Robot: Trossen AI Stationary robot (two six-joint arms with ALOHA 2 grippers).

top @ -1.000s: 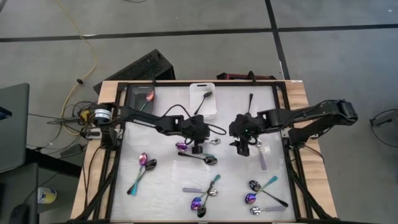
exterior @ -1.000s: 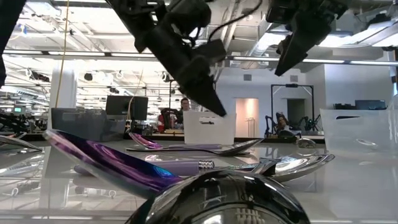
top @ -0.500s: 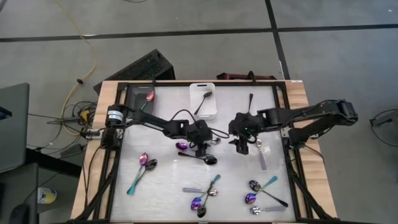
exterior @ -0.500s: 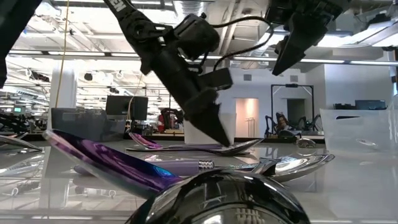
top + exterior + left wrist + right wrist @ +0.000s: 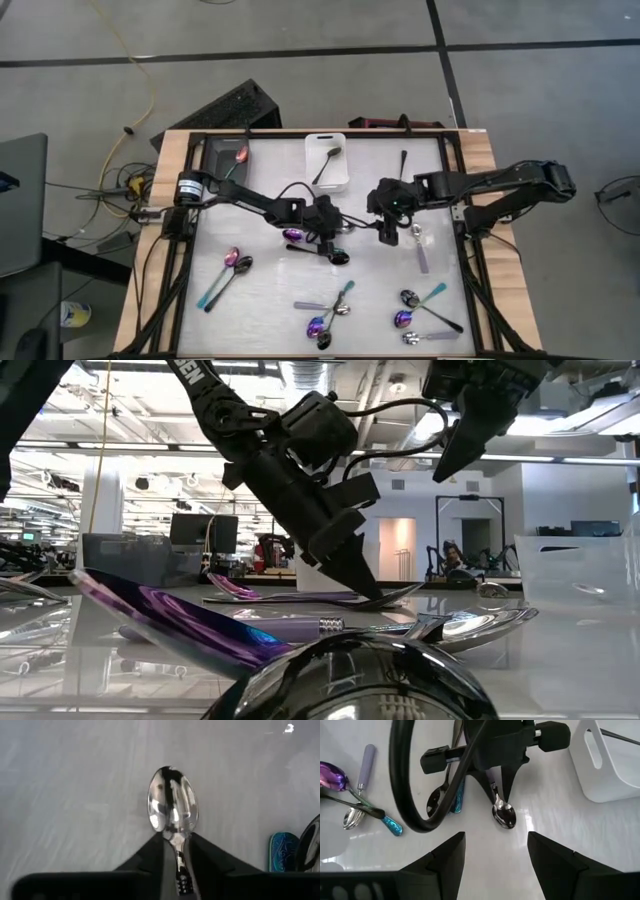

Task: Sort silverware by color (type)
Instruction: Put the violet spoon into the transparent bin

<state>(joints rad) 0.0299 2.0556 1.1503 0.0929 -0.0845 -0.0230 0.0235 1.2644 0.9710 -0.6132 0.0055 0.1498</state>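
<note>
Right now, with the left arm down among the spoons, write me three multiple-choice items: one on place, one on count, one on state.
1. The left gripper is: A parked off to one side; B at a silver spoon near the table's middle; C inside a bin.
2. Spoons in the white bin: A none; B one; C three.
3. The right gripper's jaws: A open, empty; B shut on a spoon; C shut, empty.
B, its wrist view shows the spoon; B, one black spoon lies there; A, they stand wide apart.

Grey floor (image 5: 90,40) with dark seams, yellow cable (image 5: 150,85); open office, ceiling lights (image 5: 560,458), monitor (image 5: 203,532).
</note>
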